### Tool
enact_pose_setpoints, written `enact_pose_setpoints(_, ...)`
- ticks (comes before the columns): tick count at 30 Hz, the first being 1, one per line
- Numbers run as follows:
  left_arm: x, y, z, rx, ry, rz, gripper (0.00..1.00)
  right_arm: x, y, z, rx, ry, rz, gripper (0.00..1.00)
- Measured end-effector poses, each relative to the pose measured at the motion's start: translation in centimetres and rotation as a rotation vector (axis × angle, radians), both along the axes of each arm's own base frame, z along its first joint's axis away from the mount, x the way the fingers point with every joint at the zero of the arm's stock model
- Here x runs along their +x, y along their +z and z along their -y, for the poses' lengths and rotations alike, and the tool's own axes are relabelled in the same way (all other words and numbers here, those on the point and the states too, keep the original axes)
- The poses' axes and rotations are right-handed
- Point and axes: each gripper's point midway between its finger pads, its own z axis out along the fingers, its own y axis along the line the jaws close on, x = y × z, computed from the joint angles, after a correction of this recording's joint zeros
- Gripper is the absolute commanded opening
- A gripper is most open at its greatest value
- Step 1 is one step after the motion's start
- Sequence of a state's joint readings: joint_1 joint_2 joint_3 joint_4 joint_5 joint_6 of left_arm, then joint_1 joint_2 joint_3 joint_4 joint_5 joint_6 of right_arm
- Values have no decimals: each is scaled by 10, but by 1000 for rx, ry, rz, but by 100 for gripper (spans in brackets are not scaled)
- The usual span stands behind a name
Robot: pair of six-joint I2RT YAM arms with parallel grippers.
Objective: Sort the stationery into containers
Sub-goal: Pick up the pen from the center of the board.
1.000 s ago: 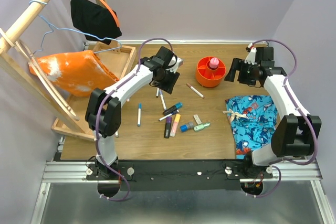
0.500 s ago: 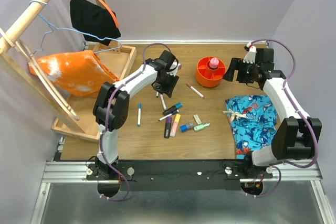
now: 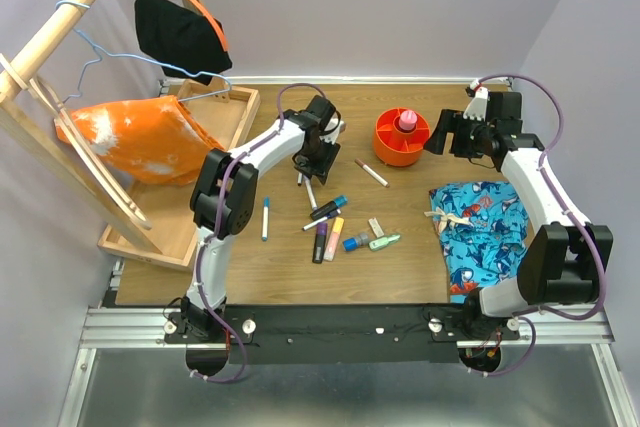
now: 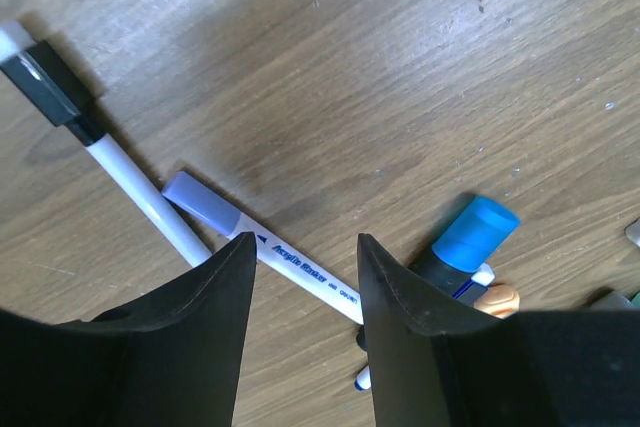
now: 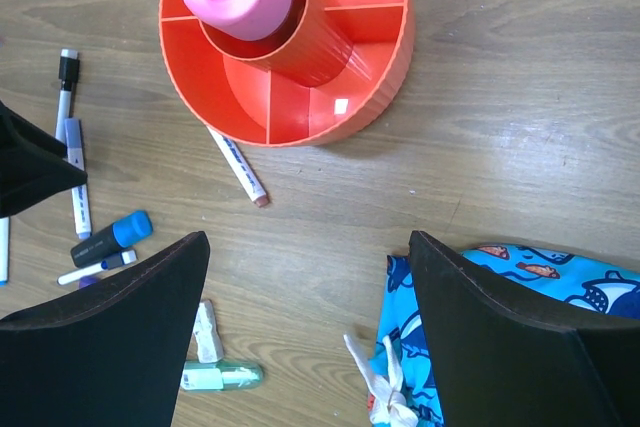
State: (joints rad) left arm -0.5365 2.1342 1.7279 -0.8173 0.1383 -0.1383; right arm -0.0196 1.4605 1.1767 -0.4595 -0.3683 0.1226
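My left gripper hangs low over the pens left of the table's middle. It is open, and its fingers straddle a white pen with a lilac cap that lies flat on the wood. A black-capped pen and a blue-capped marker lie close by. The round orange pot holds a pink marker upright in its centre cup. My right gripper hovers open and empty just right of the pot. More stationery lies loose: a red-tipped pen, a blue-capped pen, purple, orange, blue and green markers, and an eraser.
A blue patterned cloth covers the table's right side. A light-wood tray sits at the back left under an orange cloth. A wooden rack with hangers and a black cloth leans over the left edge.
My left gripper has come down and slightly nearer over the pens, and its jaws have narrowed a little. The right arm has barely moved.
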Motion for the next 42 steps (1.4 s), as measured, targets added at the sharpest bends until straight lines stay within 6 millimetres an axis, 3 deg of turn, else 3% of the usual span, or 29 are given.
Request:
enact_pose_setpoints(6,11,10,1,-8,-2,37,51,4,-1,0,0,0,-2,88)
enact_pose_setpoints(14,10,9,-1,0,-1,38,49,16,-1,0,0,0,2,89)
enact_pose_setpoints(18,12,9,-3,11,4,43,60,17,-1,0,0,0,2,89)
enact_pose_setpoints(24,16,8,-11,41,27,56,59,17,-1,0,0,0,2,89)
enact_pose_setpoints(31,14,2,-16,60,39,45,54,17,-3,0,0,0,1,89)
enact_pose_setpoints(38,5,-20,-21,90,46,-10,54,18,-4,0,0,0,-1,89)
enact_pose_setpoints(42,5,-22,-21,92,50,-15,49,18,-4,0,-1,0,-1,89)
